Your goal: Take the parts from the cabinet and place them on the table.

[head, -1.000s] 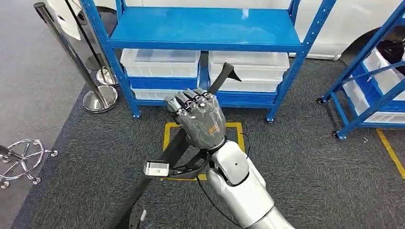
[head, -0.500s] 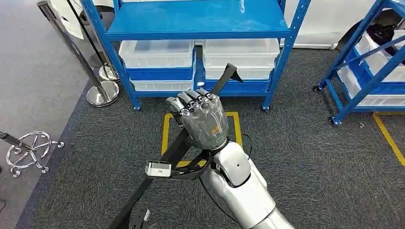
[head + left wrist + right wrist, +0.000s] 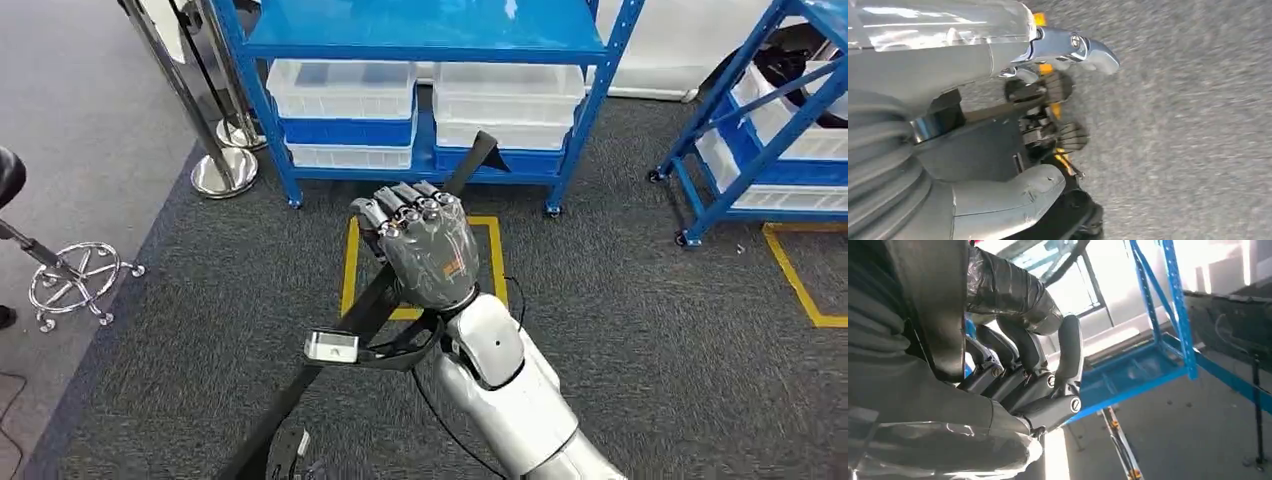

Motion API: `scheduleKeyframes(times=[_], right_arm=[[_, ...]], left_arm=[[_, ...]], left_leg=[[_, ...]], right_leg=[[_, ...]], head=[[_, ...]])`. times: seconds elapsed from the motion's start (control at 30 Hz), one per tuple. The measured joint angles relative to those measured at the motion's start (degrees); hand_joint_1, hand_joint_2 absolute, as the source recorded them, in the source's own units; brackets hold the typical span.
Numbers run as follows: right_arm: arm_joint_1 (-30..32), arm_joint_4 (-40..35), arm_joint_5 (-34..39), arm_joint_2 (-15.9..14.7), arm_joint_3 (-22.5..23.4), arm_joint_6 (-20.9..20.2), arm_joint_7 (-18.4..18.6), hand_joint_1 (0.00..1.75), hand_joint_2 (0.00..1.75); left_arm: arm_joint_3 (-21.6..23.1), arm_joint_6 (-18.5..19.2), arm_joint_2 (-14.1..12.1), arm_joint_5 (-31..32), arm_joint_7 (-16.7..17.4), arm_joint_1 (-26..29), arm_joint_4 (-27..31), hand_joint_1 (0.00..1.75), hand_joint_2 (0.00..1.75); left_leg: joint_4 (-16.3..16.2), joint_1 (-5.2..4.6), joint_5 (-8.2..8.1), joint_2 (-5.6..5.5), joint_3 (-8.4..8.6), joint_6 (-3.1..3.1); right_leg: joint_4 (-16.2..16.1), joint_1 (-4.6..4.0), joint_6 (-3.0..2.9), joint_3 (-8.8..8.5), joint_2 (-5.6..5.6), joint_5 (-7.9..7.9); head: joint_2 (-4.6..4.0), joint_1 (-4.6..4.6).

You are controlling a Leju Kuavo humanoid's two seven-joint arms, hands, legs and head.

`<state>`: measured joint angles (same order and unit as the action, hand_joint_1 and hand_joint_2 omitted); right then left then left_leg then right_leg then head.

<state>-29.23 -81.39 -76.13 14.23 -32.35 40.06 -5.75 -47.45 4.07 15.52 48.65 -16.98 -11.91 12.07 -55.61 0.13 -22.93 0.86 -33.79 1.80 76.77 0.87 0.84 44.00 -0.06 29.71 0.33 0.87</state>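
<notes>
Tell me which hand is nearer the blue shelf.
Right. The right hand, gripping a long black part, is raised forward, with the shelf just beyond it. The left hand hangs low over the carpet, apparently farther back.

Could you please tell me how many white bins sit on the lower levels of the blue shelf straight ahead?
4: upper left, upper right, lower left, lower right; more may be hidden.

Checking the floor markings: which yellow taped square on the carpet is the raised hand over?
The yellow square in front of the centre blue rack; the right hand, gripping a long black part, overlaps it. The other square lies far right.
</notes>
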Motion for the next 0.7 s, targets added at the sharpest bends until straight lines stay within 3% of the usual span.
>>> scheduleKeyframes(times=[0.03, 0.07, 0.1, 0.13, 0.17, 0.23, 0.27, 0.3, 0.37, 0.43, 0.47, 0.53, 0.57, 0.6, 0.63, 0.67, 0.7], right_arm=[[-0.04, 0.17, 0.33, -0.22, -0.11, 0.0, 0.19, 1.75, 1.75], [-0.15, 0.31, 0.66, -0.37, -0.33, 0.0, 0.39, 1.75, 1.75], [-0.25, 0.31, 0.81, -0.39, -0.44, 0.0, 0.44, 1.75, 1.75], [-0.54, 0.31, 0.81, -0.39, -0.55, 0.02, 0.44, 1.75, 1.75], [-0.75, 0.28, 0.85, -0.37, -0.83, 0.04, 0.44, 1.75, 1.75], [-0.96, 0.46, 0.92, -0.46, -0.85, 0.0, 0.48, 1.75, 1.75], [-0.95, 0.57, 0.94, -0.5, -0.85, 0.0, 0.52, 1.75, 1.75], [-1.06, 0.74, 0.94, -0.63, -0.85, -0.02, 0.52, 1.75, 1.75], [-1.13, 0.92, 0.94, -0.63, -0.98, -0.02, 0.54, 1.75, 1.75], [-1.12, 1.05, 0.94, -0.65, -1.03, -0.02, 0.55, 1.75, 1.75], [-1.1, 1.14, 0.94, -0.7, -1.05, -0.02, 0.55, 1.75, 1.75], [-1.08, 1.36, 0.94, -0.85, -1.11, -0.02, 0.57, 1.75, 1.75], [-1.09, 1.42, 0.94, -0.87, -1.14, -0.02, 0.57, 1.75, 1.75], [-1.13, 1.42, 0.94, -0.87, -1.18, 0.0, 0.61, 1.75, 1.75], [-1.22, 1.4, 0.94, -0.85, -1.2, 0.0, 0.68, 1.75, 1.75], [-1.26, 1.4, 0.94, -0.87, -1.25, 0.02, 0.76, 1.75, 1.75], [-1.27, 1.42, 0.94, -0.87, -1.27, 0.0, 0.96, 1.75, 1.75]], left_arm=[[0.02, 0.0, 0.0, 0.0, 0.0, -0.01, 0.0, 0.0, 1.75], [0.0, 0.0, 0.0, 0.02, 0.0, -0.02, 0.0, 0.0, 1.75], [0.02, 0.0, 0.0, 0.04, 0.0, -0.06, 0.0, 0.0, 1.75], [0.02, -0.02, 0.02, 0.11, 0.0, -0.07, 0.0, 0.0, 1.75], [0.02, 0.0, 0.02, 0.11, 0.0, -0.09, 0.0, 0.0, 1.75], [0.02, -0.02, 0.02, 0.11, -0.02, -0.13, 0.0, 0.0, 1.75], [0.02, -0.02, 0.02, 0.11, -0.02, -0.01, 0.0, 0.0, 1.75], [0.02, -0.02, 0.02, 0.11, 0.0, 0.07, 0.0, 0.0, 1.75], [0.02, -0.02, 0.04, 0.13, 0.02, 0.15, 0.0, 0.0, 1.75], [0.02, -0.02, 0.02, 0.13, 0.02, 0.11, 0.0, 0.0, 1.75], [0.02, -0.02, 0.02, 0.15, 0.02, 0.1, 0.0, 0.0, 1.75], [0.02, -0.02, 0.02, 0.15, 0.02, 0.11, 0.0, 0.0, 1.75], [0.02, -0.04, 0.02, 0.15, 0.0, 0.1, 0.0, 0.0, 1.75], [0.02, -0.04, 0.02, 0.17, -0.06, 0.04, 0.0, 0.0, 1.75], [0.02, -0.11, 0.02, 0.2, -0.22, -0.12, 0.0, 0.0, 1.75], [0.04, -0.2, -0.02, 0.26, -0.43, -0.26, 0.04, 0.0, 1.75], [0.09, -0.22, -0.02, 0.37, -0.52, -0.38, 0.02, 0.0, 1.75]], left_leg=[[-0.4, 0.09, 0.7, 0.01, -1.28, -0.24], [-0.85, 0.2, 1.28, 0.02, -2.46, -0.5], [-1.37, 0.29, 1.7, -0.02, -3.42, -0.83], [-1.94, 0.15, 2.07, -0.09, -4.24, -1.24], [-2.52, 0.14, 2.43, -0.14, -4.62, -1.57], [-2.11, 0.25, 3.65, -0.12, -4.79, -2.38], [-1.93, 0.4, 4.29, -0.14, -4.98, -2.83], [-2.34, 0.73, 3.69, -0.23, -5.44, -3.18], [-6.91, 0.73, -3.03, -0.31, -7.46, -3.53], [-15.96, 0.74, -9.32, -0.31, -9.44, -3.86], [-19.31, 0.74, -9.97, -0.32, -9.62, -3.88], [-20.49, 0.72, -7.14, -0.36, -7.74, -3.6], [-17.29, 0.6, -4.41, -0.39, -4.37, -3.14], [-13.1, 0.41, -3.59, -0.4, -0.83, -2.59], [-7.49, 0.07, -5.35, -0.41, 3.56, -1.74], [-1.48, -0.12, -8.16, -0.28, 7.42, -1.24], [-1.03, -0.2, -8.44, -0.25, 7.19, -1.25]], right_leg=[[-0.95, 0.11, 0.11, -1.81, -0.02, -2.35], [-4.05, 0.23, 0.15, -4.82, -0.02, -3.98], [-8.59, 0.36, 0.16, -8.71, -0.03, -3.95], [-14.33, 0.27, 0.13, -12.99, 0.01, -0.49], [-18.12, -0.15, -0.28, -14.84, 0.24, 1.27], [-17.58, -0.43, -0.89, -14.0, 0.15, 0.74], [-17.71, -0.5, -1.46, -13.59, 0.1, 0.1], [-18.0, -0.16, -2.12, -12.93, -0.27, -0.87], [-18.0, -0.2, -2.85, -11.09, -0.31, -2.32], [-17.96, -0.41, -3.02, -8.97, -0.31, -4.01], [-17.88, -0.55, -3.04, -7.97, -0.31, -4.75], [-17.76, -0.75, -2.93, -6.19, -0.3, -5.97], [-17.68, -0.9, -2.85, -5.08, -0.3, -6.8], [-17.67, -1.08, -2.77, -4.4, -0.27, -7.28], [-17.59, -1.01, -2.68, -4.05, -0.24, -7.92], [-17.54, -1.32, -2.27, -3.75, -0.26, -8.29], [-17.84, -1.14, -1.89, -4.03, -0.5, -8.86]], head=[[0.0, -0.02], [0.0, -0.02], [0.0, -0.02], [0.0, -0.02], [0.0, -0.15], [0.0, -0.09], [0.0, -0.09], [0.0, -0.09], [0.0, -0.13], [0.0, -0.15], [0.0, -0.13], [0.0, -0.13], [0.0, -0.13], [0.0, -0.13], [0.0, -0.13], [0.0, -0.13], [0.0, -0.11]])
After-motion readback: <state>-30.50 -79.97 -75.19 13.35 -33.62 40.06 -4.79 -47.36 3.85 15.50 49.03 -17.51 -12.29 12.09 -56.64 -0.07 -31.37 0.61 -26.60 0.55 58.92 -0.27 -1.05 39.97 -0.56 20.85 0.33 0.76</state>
